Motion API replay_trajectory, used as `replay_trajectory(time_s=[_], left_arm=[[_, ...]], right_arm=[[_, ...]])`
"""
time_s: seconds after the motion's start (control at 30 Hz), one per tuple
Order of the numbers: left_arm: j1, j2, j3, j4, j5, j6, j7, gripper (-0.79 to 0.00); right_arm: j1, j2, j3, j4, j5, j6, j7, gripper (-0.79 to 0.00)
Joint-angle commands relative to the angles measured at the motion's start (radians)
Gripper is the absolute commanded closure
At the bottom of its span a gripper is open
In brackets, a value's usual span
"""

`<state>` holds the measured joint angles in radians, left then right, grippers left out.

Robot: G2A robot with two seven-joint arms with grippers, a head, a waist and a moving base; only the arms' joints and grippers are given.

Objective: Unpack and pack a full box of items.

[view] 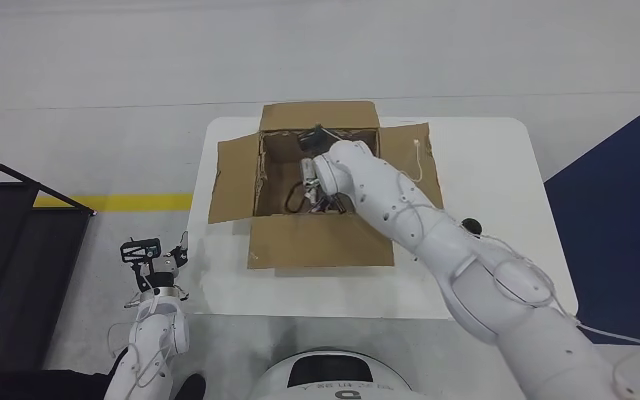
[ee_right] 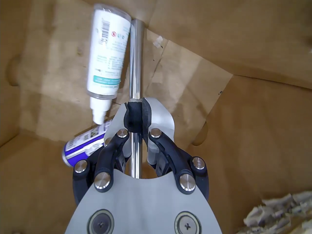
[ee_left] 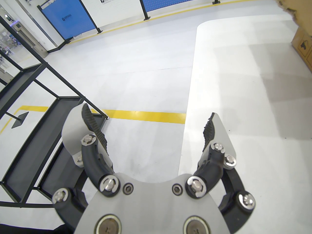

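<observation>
1. The cardboard box (view: 318, 242) sits open on the white bench (view: 480, 180), with all four flaps folded outward. The right arm goes down into it from above.
2. Right tool (ee_right: 137, 113): pinching a shiny metal rod (ee_right: 135, 59), with both pads pressed tight against it. The rod's long axis runs straight out along the tool's own line. One end passes back between the fingers toward the wrist, and the far end points at the crease where the box floor meets a wall (ee_right: 243, 25).
3. A white bottle (ee_right: 107, 57) with a teal band lies right beside the rod and almost parallel to it. Its nozzle points back toward the tool and its flat base faces the same crease. The base end looks like it's touching the rod, but I can't say for sure.
4. A blue-and-white can (ee_right: 80, 147) lies on its side near the bottle's nozzle, partly tucked under the tool.
5. There's a ragged, torn cardboard edge on the box.
6. Left tool (ee_left: 149, 113): fingers spread wide with nothing between them. It hangs off the bench's edge over the floor, well apart from the box, next to a black rack (ee_left: 29, 135).
</observation>
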<state>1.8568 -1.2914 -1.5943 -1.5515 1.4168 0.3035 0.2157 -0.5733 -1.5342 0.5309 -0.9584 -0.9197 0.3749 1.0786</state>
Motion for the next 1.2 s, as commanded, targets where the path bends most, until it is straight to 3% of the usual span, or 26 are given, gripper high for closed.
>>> replay_trajectory(time_s=[0.0, 0.17, 0.37, 0.77, 1.0, 1.17], left_arm=[[0.000, 0.000, 0.000, 0.000, 0.000, 0.000, 0.000, -0.785], [0.000, 0.000, 0.000, 0.000, 0.000, 0.000, 0.000, -0.785], [0.000, 0.000, 0.000, 0.000, 0.000, 0.000, 0.000, -0.785], [0.000, 0.000, 0.000, 0.000, 0.000, 0.000, 0.000, -0.785], [0.000, 0.000, 0.000, 0.000, 0.000, 0.000, 0.000, -0.785], [0.000, 0.000, 0.000, 0.000, 0.000, 0.000, 0.000, -0.785]], right_arm=[[-0.033, 0.024, 0.032, -0.083, -0.029, 0.011, 0.010, 0.000], [-0.143, 0.091, 0.137, -0.285, -0.119, 0.023, 0.062, 0.000], [-0.241, 0.134, 0.232, -0.449, -0.199, 0.019, 0.074, 0.000], [-0.544, 0.195, 0.458, -0.915, -0.347, 0.067, -0.198, 0.000], [-0.732, 0.220, 0.623, -1.163, -0.370, 0.064, -0.266, 0.000], [-0.823, 0.229, 0.705, -1.215, -0.320, 0.024, -0.275, 0.000]])
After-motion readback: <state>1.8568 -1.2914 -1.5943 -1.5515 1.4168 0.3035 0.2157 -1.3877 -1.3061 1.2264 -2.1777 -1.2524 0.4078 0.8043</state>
